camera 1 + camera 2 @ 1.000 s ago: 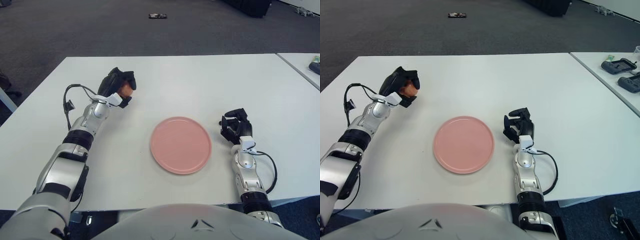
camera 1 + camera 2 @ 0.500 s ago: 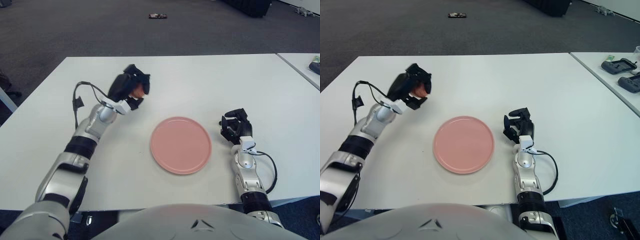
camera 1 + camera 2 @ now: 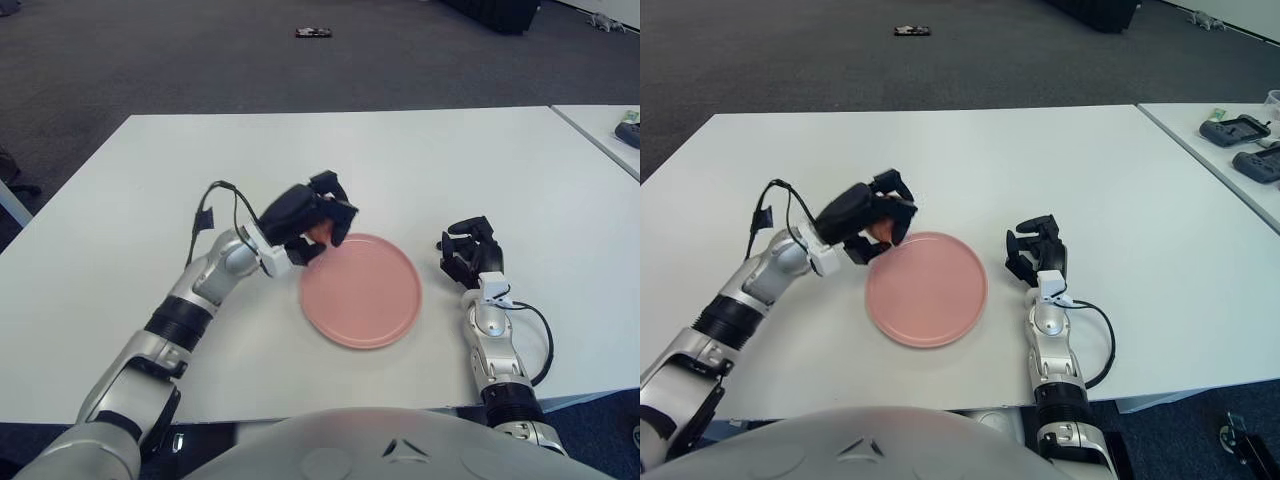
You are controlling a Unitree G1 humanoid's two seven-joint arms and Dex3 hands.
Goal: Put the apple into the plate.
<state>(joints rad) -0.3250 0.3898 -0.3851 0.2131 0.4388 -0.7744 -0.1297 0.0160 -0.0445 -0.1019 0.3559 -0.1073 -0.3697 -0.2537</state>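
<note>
My left hand (image 3: 312, 222) is shut on the apple (image 3: 319, 232), of which only a small reddish patch shows between the black fingers. The hand holds it just above the far left rim of the pink plate (image 3: 365, 293), which lies flat on the white table (image 3: 420, 160). In the right eye view the same hand (image 3: 872, 215) hovers over the plate's (image 3: 933, 293) left rim. My right hand (image 3: 470, 252) rests on the table to the right of the plate, with its fingers curled and holding nothing.
A second white table (image 3: 1240, 160) stands at the right with dark controllers (image 3: 1238, 130) on it. A small dark object (image 3: 314, 33) lies on the carpet beyond the table. A black cable (image 3: 215, 200) loops off my left forearm.
My left hand has carried the apple right and towards me, from the table's far left to just over the plate's left rim. The right hand has not moved.
</note>
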